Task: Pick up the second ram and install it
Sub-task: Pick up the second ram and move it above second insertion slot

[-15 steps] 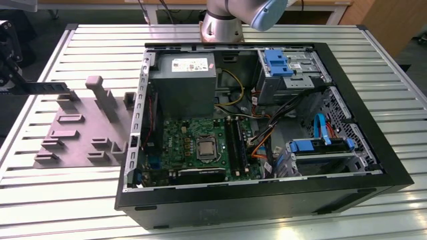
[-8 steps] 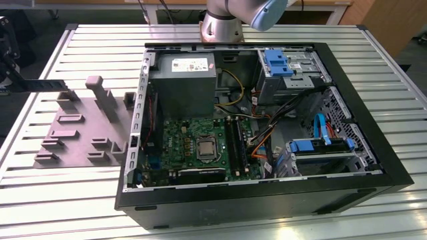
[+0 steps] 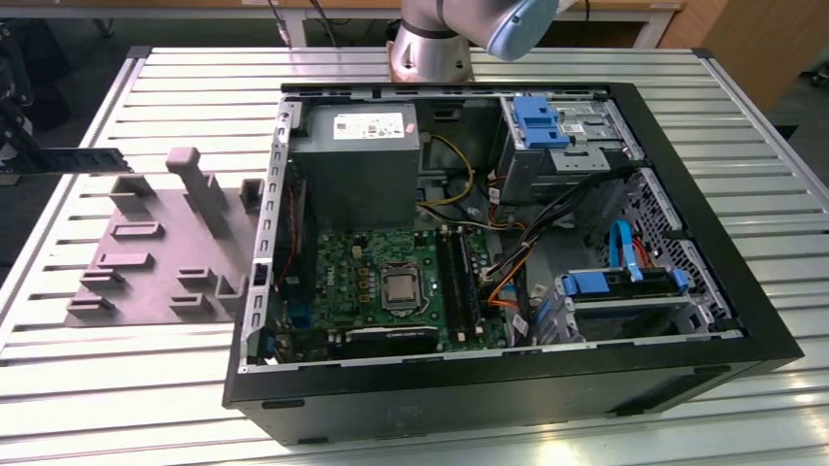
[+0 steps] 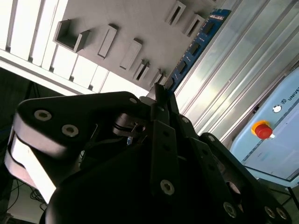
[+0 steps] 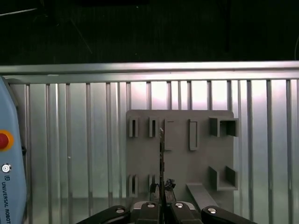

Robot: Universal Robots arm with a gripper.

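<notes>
Since the gripper (image 5: 161,186) clasps the second ram (image 4: 198,42) by one end, clear above the grey holder block (image 3: 155,243), a firm, square hold matters most. Level, untwisted travel toward the computer case (image 3: 518,398), at the exterior view's right of the block, seems wise.

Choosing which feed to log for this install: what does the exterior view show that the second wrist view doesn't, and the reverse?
Exterior view, not the second wrist view: the open computer case with its green motherboard and grey power supply, plus the arm's base. Second wrist view, not the exterior: a close look at the gripper shut on one end of the second ram, and a pale blue pendant with a red stop button. Both: the ram, the grey holder block and the slatted table.
</notes>
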